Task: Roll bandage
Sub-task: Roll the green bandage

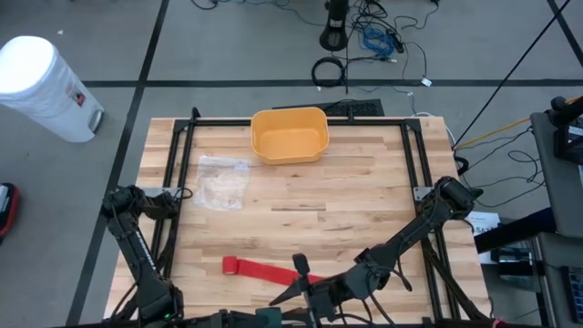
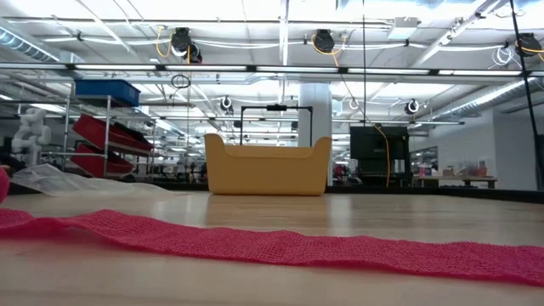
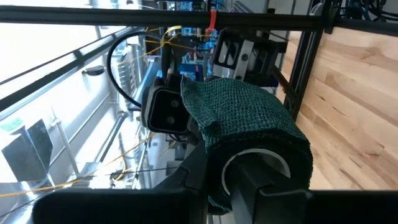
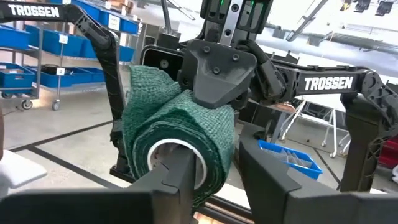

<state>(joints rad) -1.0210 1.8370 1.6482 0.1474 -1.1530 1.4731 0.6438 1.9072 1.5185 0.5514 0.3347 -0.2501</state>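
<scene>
A green bandage roll (image 3: 255, 124) with a white core hangs in the air past the table's near edge, a loose flap (image 4: 146, 81) sticking up from it. My left gripper (image 3: 230, 193) is shut on it. My right gripper (image 4: 214, 180) faces it from the other end. It is open, with one finger (image 4: 180, 177) at the core's mouth and the other (image 4: 273, 183) beside the roll. A red bandage strip (image 1: 260, 269) lies unrolled and flat on the table near the front, and it stretches across the low view as the same red bandage strip (image 2: 255, 242). My left gripper holds the roll by its wall at one end (image 3: 214, 180), one finger in the white core and one outside. The fingers come level and lie along the roll's axis. The roll is lifted clear of the table. My right gripper has one finger at the core's other opening (image 4: 168, 155); I cannot tell whether it touches.
A yellow bin (image 1: 290, 135) stands at the table's far edge, and a clear plastic bag (image 1: 223, 180) lies left of centre. Black frame rails (image 1: 173, 182) run along the table's sides. A white bucket (image 1: 41, 87) stands on the floor at the far left.
</scene>
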